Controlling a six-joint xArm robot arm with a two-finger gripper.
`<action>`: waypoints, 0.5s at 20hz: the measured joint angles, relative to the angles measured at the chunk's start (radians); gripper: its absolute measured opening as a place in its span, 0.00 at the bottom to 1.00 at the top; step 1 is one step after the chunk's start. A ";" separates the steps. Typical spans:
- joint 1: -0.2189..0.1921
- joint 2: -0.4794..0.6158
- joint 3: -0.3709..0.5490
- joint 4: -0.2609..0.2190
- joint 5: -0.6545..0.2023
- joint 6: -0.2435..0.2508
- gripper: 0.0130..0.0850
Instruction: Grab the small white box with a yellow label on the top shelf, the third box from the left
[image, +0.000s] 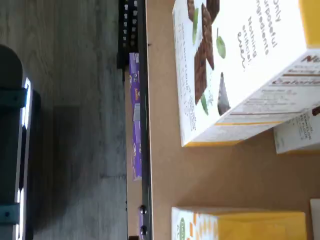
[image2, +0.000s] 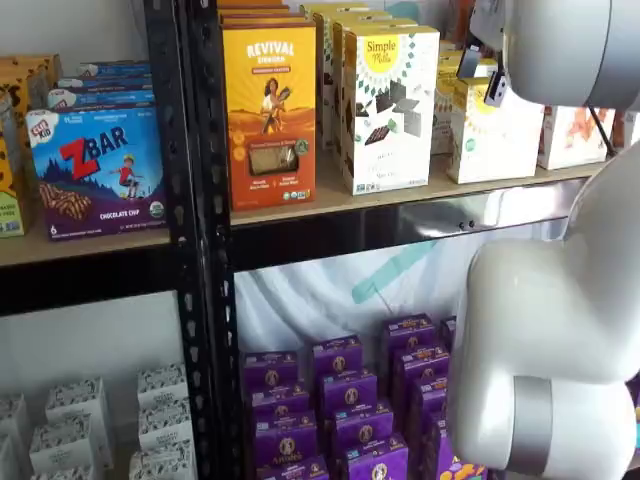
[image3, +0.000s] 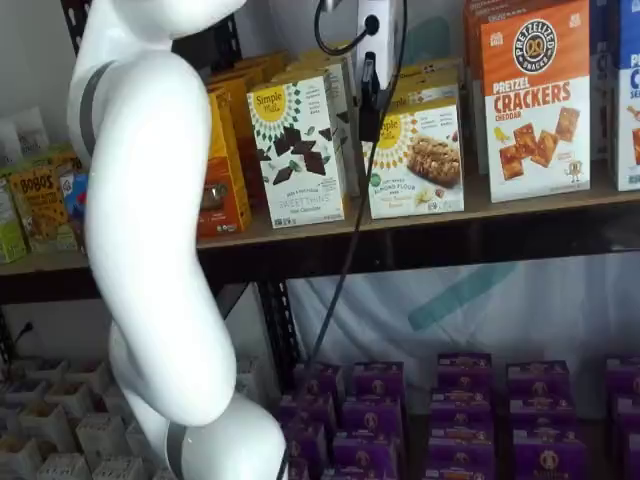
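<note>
The small white box (image3: 418, 150) stands on the top shelf (image3: 400, 222), right of the taller white box printed with chocolate squares (image3: 300, 150). It also shows in a shelf view (image2: 497, 130) and in the wrist view (image: 235, 222). My gripper (image3: 368, 120) hangs from the view's top edge with a cable beside it. Its black fingers are in front of the small box's left edge, level with the yellow label. They show as one dark bar with no plain gap and hold nothing. The wrist view shows no fingers.
An orange-yellow Revival box (image2: 269, 100) stands left of the chocolate-squares box (image2: 388, 105). A pretzel crackers box (image3: 535, 95) stands right of the small box. Purple boxes (image3: 460, 410) fill the shelf below. My white arm (image2: 550, 330) covers much of both shelf views.
</note>
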 joint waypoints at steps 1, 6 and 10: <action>0.002 -0.001 0.004 -0.003 -0.003 0.000 1.00; 0.015 0.002 0.000 -0.032 0.010 0.006 1.00; 0.032 0.005 -0.004 -0.073 0.025 0.014 1.00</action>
